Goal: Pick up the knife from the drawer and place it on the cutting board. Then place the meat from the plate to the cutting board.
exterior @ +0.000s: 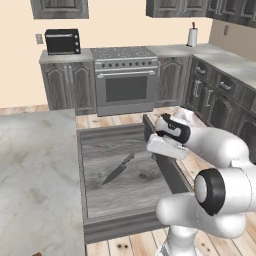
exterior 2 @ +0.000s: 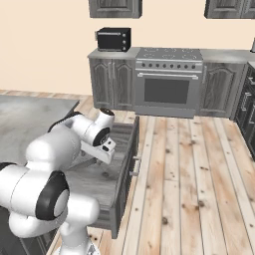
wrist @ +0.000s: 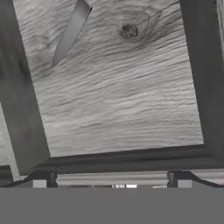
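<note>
Knife (exterior: 119, 169) lies flat on drawer (exterior: 135, 195) floor, mid-frame in left base view, blade tip twd lower left. Gripper (exterior: 159, 146) hovers over drawer's right side, up-right of knife, apart, jaws spread wide, empty. Hand view: blade (wrist: 70, 33) at upper left.

The drawer (exterior: 135, 192) stands pulled wide open, its grey wood-grain floor bare but for the knife (exterior: 118, 169). The knife lies flat near the middle, slanted across the grain, black handle toward the stove side, dark pointed blade toward the tabletop side.
</note>
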### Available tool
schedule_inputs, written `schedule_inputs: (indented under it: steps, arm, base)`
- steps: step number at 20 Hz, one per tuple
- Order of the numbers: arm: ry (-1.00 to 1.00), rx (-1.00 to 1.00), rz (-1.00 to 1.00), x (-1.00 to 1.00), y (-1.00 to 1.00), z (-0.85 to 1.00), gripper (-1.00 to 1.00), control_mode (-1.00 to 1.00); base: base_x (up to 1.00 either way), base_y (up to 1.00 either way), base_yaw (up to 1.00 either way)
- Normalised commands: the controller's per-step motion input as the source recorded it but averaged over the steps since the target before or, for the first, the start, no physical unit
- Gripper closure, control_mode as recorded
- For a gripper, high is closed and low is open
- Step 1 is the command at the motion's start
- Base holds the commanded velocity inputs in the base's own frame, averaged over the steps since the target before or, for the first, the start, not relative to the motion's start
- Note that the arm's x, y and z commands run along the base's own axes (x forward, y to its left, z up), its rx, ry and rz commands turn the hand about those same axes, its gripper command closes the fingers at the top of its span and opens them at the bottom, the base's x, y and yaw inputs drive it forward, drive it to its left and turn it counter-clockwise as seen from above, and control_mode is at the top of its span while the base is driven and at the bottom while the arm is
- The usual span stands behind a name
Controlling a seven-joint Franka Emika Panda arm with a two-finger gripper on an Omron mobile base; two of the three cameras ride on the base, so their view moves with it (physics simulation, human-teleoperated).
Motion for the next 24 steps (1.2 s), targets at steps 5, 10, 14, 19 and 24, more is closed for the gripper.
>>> schedule_inputs:
  steps: [5,10,14,19,24]
  arm:
    - [0.08,-0.02,-0.20,0.57,0.42,0.00,-1.00,-1.00]
    - [0.10,-0.05,-0.16,0.59,0.24,-0.03,-1.00,-1.00]
    - [0.08,-0.06,-0.15,0.50,0.08,-0.14,-1.00,-1.00]
    - [0.07,-0.05,-0.17,0.44,0.17,-0.35,-1.00,-1.00]
    - [0.04,-0.01,-0.13,0.29,0.09,-0.51,-1.00,-1.00]
  base:
    - [0.00,0.00,0.00]
    - [0.00,0.00,0.00]
    - [0.00,0.00,0.00]
    - [0.00,0.00,0.00]
    - [0.00,0.00,0.00]
